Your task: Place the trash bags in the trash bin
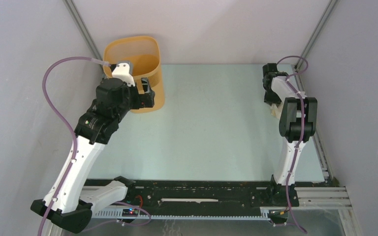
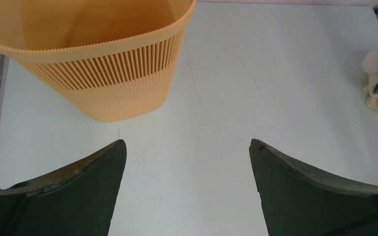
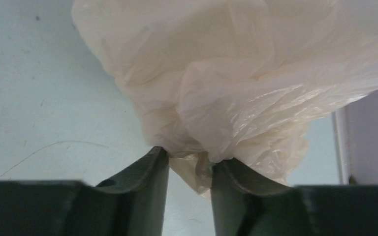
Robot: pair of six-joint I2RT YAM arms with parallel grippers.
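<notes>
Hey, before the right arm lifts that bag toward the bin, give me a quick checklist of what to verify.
1. Trash bag pinched between the right gripper fingers: ok.
2. Grip firm enough to lift: cannot tell.
3. Trash bin upright, mouth open: ok.
4. Left gripper open and holding nothing: ok.
5. Left arm out of the bin's opening: cannot tell; seen from above it overlaps the near rim.

Robot lab test cell. Pale table (image 1: pixel 216 128) under the left gripper (image 2: pixel 187 145) and right gripper (image 3: pixel 189 158). Plain grey walls (image 1: pixel 19 98) outboard of each, metal corner posts (image 1: pixel 81 24) beyond them. Behind them: black mounting rail (image 1: pixel 202 194), loose purple cables (image 1: pixel 49 93), bare circuit board (image 1: pixel 128 212).
</notes>
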